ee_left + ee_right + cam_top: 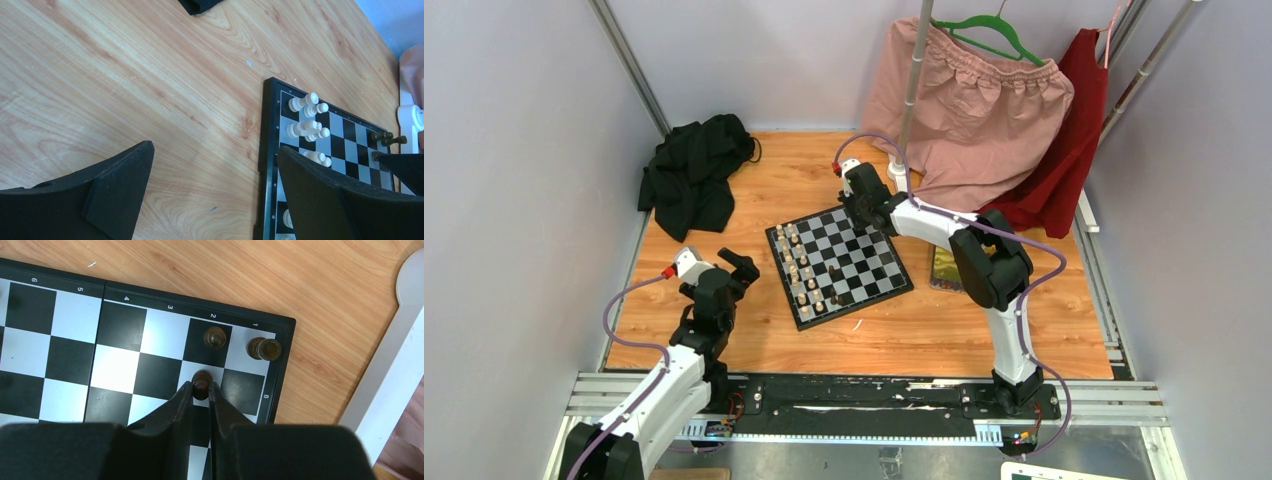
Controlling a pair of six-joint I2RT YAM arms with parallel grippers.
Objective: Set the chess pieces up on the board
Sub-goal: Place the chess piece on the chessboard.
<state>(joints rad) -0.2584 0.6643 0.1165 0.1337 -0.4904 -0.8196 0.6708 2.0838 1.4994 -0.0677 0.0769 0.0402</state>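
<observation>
Pinches a dark brown chess piece [201,378] in the right tool [201,389], over the board [117,325] corner, two more dark ones [215,337] just beyond the fingertips. Holds the left tool [215,152] spread above bare counter [125,75], cream pieces [306,129] beside one finger.

Numerals 1–6 on the board [148,301] border
</observation>
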